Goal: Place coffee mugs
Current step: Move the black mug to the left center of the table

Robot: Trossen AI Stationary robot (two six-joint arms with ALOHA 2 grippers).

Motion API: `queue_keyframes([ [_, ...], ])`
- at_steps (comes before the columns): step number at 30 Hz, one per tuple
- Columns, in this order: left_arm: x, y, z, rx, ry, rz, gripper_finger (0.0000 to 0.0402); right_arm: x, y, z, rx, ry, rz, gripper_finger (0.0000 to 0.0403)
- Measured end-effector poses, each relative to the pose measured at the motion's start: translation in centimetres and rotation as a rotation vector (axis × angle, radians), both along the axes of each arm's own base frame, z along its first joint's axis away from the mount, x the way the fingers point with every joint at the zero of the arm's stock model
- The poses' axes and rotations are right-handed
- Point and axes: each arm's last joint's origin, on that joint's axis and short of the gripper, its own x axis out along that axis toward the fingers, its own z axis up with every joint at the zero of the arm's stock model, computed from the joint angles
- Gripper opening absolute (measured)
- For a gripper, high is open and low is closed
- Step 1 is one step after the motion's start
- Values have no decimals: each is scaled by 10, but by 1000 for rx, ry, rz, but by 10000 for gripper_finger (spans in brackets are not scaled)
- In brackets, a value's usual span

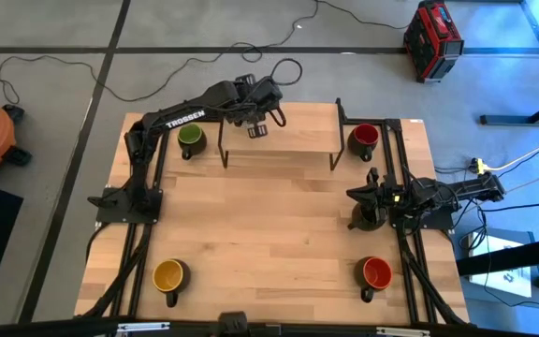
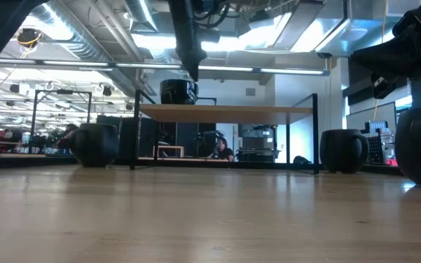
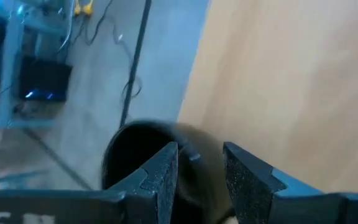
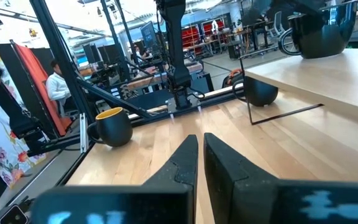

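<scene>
A: On the raised shelf point(image 1: 279, 140) at the tabletop's far edge, one black mug point(image 1: 257, 129) sits under the left gripper point(image 1: 262, 126), whose fingers point(image 3: 163, 177) straddle its rim without pinching.

B: Others?

A: Green point(image 1: 190, 137) and dark red point(image 1: 364, 135) beside the shelf, yellow point(image 1: 169, 275) and orange-red point(image 1: 375, 272) at the near corners. The right gripper point(image 1: 361, 193), fingers nearly shut and empty, hovers over a black mug point(image 1: 367, 214) at the right edge. Probably one or two placements remain.

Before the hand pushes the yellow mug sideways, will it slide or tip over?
It probably slides: the yellow mug looks squat and stands upright on the smooth wooden table. It seems rigid, perhaps ceramic, so a fall could break it. Its handle may make it turn if pushed off-centre.
</scene>
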Motion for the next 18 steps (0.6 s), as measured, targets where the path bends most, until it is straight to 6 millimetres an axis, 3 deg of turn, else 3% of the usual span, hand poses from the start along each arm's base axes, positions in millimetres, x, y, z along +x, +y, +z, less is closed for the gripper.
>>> queue_keyframes([
  [4, 1, -26, 24, -50, -173, -75, 123, -1, -1, 9, 23, -94, -10, 17],
  [10, 6, -70, 46, -337, -437, -261, 123, -5, -2, 24, 142, -252, -2, 17],
  [18, 20, -137, 47, -495, -456, -438, 105, -8, -3, 32, 309, -342, 25, 17],
])
